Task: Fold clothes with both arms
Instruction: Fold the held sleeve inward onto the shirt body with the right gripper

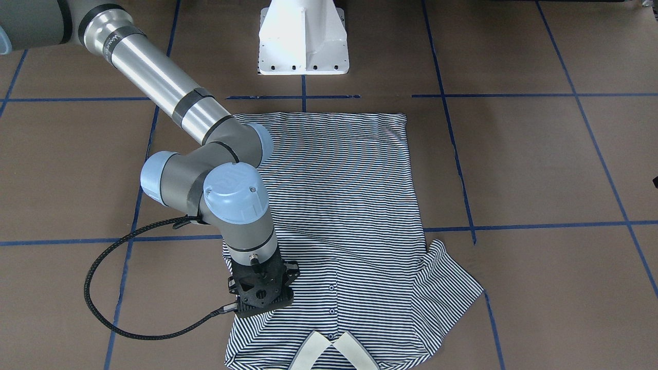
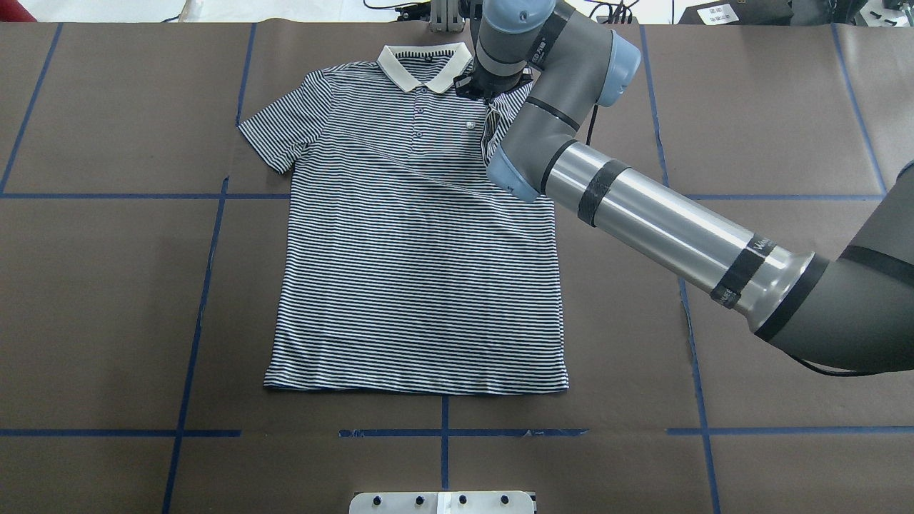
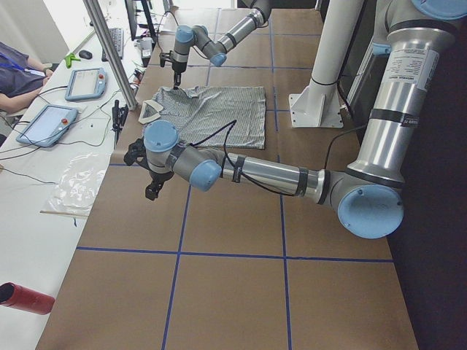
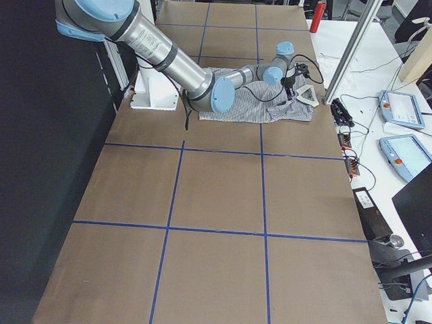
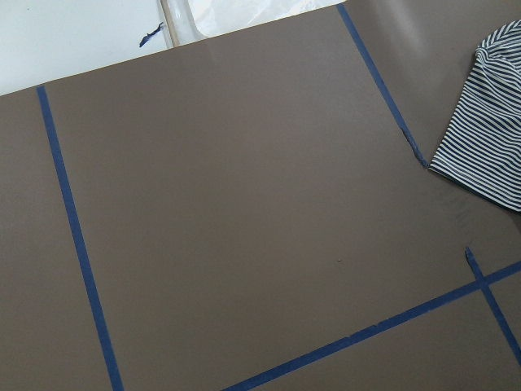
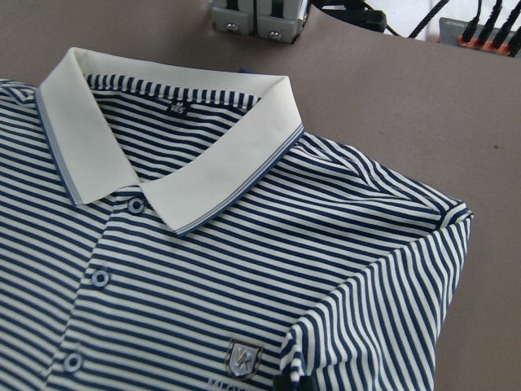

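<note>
The striped polo shirt (image 2: 414, 271) lies flat on the brown table, front up, with its cream collar (image 2: 425, 68) at the far edge. My right gripper (image 2: 484, 91) is at the shoulder beside the collar. It looks shut on the sleeve (image 6: 383, 326), which is drawn inward over the chest near the logo (image 6: 242, 358). In the front-facing view the gripper (image 1: 259, 303) hides its own fingers. The other sleeve (image 1: 447, 288) lies spread out. My left gripper (image 3: 152, 188) hovers over bare table beside the shirt; I cannot tell if it is open or shut. Its wrist view catches only the sleeve (image 5: 488, 138).
The white pedestal (image 1: 303, 41) stands at the hem side of the shirt. Blue tape lines (image 2: 214, 285) grid the table. Past the collar edge are a metal bracket (image 6: 260, 16), tablets (image 3: 47, 124) on a white bench, and a person's sleeve (image 3: 14, 65).
</note>
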